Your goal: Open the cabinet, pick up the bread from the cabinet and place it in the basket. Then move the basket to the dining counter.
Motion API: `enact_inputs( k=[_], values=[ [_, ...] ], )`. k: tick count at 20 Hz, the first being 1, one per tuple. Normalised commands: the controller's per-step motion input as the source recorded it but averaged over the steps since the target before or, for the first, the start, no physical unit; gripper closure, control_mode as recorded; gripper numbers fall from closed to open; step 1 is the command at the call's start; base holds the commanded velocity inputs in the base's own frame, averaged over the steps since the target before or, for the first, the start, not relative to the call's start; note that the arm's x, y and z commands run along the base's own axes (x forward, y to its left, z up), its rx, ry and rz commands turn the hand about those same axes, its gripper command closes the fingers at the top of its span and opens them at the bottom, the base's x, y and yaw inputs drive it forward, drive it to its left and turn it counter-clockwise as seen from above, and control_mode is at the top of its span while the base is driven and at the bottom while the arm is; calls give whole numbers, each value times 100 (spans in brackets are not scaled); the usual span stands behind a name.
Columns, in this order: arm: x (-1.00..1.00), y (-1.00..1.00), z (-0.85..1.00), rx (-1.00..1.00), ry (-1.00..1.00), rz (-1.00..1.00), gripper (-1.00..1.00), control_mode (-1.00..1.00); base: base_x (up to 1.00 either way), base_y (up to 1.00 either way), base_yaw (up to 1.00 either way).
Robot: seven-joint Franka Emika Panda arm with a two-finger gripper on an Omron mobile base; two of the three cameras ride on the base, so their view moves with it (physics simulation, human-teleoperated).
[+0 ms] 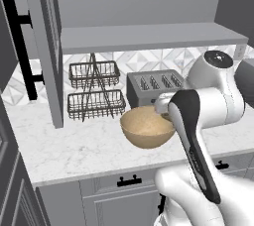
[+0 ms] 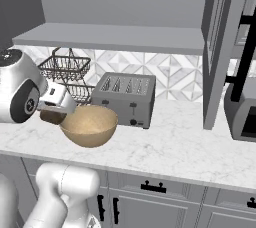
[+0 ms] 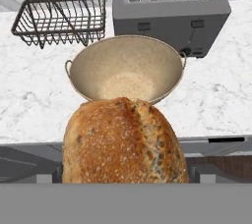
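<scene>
1. Bread (image 3: 125, 142): golden-brown crusty loaf piece, lower centre of the hand view, nearest the camera. It sits between the gripper's fingers and hides them. In the right base view it shows as a small dark brown lump (image 2: 52, 116) under the hand, at left.

2. Gripper (image 2: 56, 108): closed on the bread, left of centre in the right base view, just beside the basket's rim. In the left base view the arm covers the fingers.

3. Basket (image 3: 125, 69): wide round tan bowl with two small loop handles, centre of the hand view, just beyond the bread. It holds nothing. It stands on the marble worktop (image 1: 74, 145), centre of the left base view (image 1: 147, 128).

4. Toaster (image 2: 125, 97): grey, four-slot, directly behind the basket; upper right of the hand view.

5. Wire rack (image 1: 95, 91): black, two tiers, left of the toaster against the patterned tiles (image 2: 170, 72).

6. Cabinet (image 1: 149, 35): grey wall unit above the worktop, both doors swung open. Its grey shelf runs across the upper part of both base views. One open door with a long black bar handle (image 1: 20, 46) is at upper left of the left base view.

7. Lower drawers (image 2: 155, 192): grey, small black pulls, bottom edge of both base views.
</scene>
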Motion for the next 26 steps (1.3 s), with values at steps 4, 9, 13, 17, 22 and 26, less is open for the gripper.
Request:
enact_inputs(
  k=[4,9,13,17,22,26],
  values=[
    [53,0,-4,0,9,-11,100,-100,0,0,0],
    [61,0,-22,0,2,-8,100,-100,0,0,0],
    [58,0,-44,0,4,-7,100,-100,0,0,0],
    [53,0,-51,0,4,-5,100,-100,0,0,0],
    [27,-4,-57,0,5,-2,100,-100,0,0,0],
    [12,0,-53,5,2,0,100,-100,0,0,0]
  ],
)
